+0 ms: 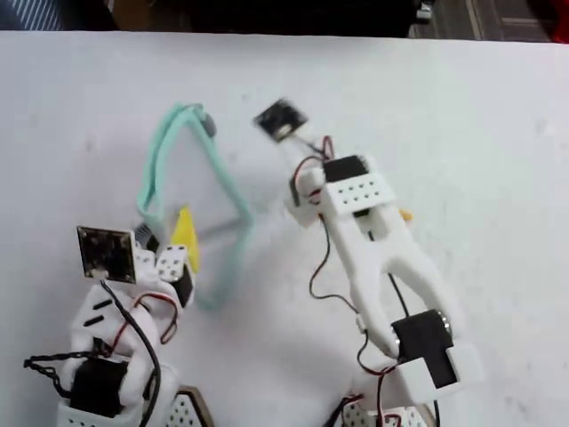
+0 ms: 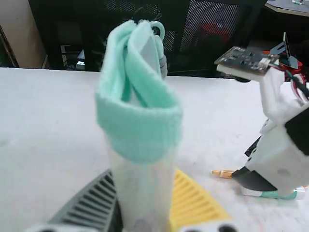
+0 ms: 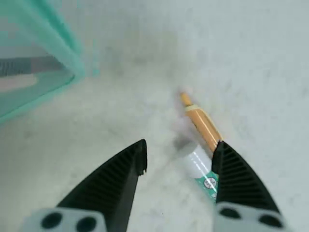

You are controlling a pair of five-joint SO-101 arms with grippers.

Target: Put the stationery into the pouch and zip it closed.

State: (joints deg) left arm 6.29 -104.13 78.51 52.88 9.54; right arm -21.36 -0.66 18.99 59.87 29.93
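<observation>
The clear pouch (image 1: 191,191) with mint-green trim lies open on the white table, left of centre. My left gripper (image 1: 173,242) is shut on its near end. In the left wrist view the grey and yellow fingers (image 2: 193,200) pinch the clear wall of the pouch (image 2: 140,121), which stands up in front of the camera. My right gripper (image 3: 179,150) is open, low over the table. An orange pen (image 3: 203,128) and a white tube with a green label (image 3: 200,169) lie just inside one black finger. The pen's tip (image 1: 405,214) pokes out beside the right arm (image 1: 356,191).
The white table (image 1: 480,116) has free room at the back and right. The right arm's body (image 2: 280,150) stands close to the right of the pouch, with the pen (image 2: 223,172) and tube (image 2: 270,194) under it. Dark furniture lies past the far edge.
</observation>
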